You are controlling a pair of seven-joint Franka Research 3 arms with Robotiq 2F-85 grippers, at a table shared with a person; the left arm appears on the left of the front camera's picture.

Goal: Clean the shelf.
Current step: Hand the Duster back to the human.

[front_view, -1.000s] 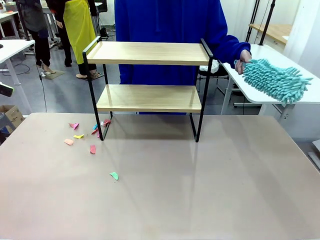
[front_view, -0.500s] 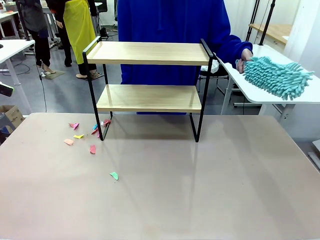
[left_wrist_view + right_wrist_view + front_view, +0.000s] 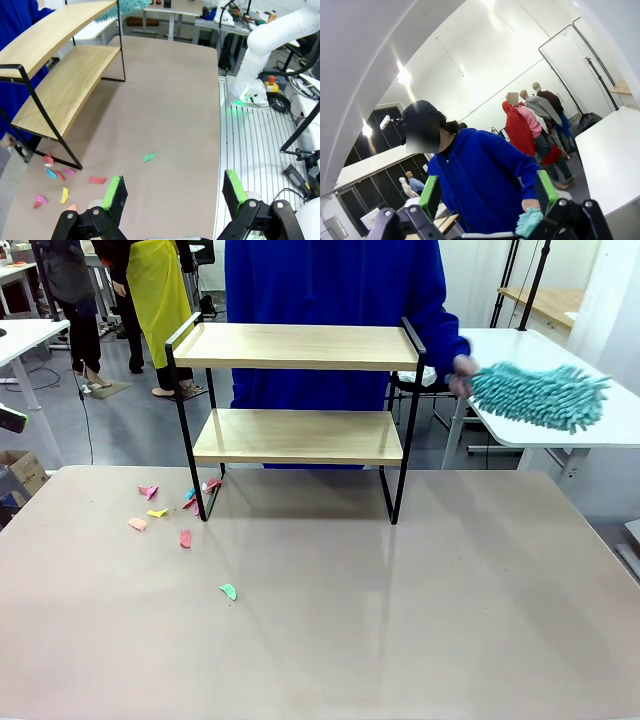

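Note:
The shelf (image 3: 298, 348), two light wooden boards in a thin black frame, stands at the far middle of the brown table (image 3: 400, 620); both boards look bare. In the left wrist view the shelf (image 3: 60, 87) lies at upper left. Behind it a person in a blue top holds a teal fluffy duster (image 3: 540, 395) in one hand, lifted off the white side table. The duster (image 3: 528, 222) also shows low in the right wrist view. My left gripper (image 3: 174, 192) hangs open above the table's near edge, nothing between its fingers. My right gripper (image 3: 487, 192) is open, pointing up at the person.
Several coloured paper scraps (image 3: 160, 512) lie on the table by the shelf's left front leg, and one green scrap (image 3: 229, 591) lies nearer. A white side table (image 3: 560, 425) stands at the right. The other white arm's base (image 3: 260, 70) is beside the table.
The person has lifted the teal duster off the white side table and swung it left, towards the shelf. Both grippers stay open.

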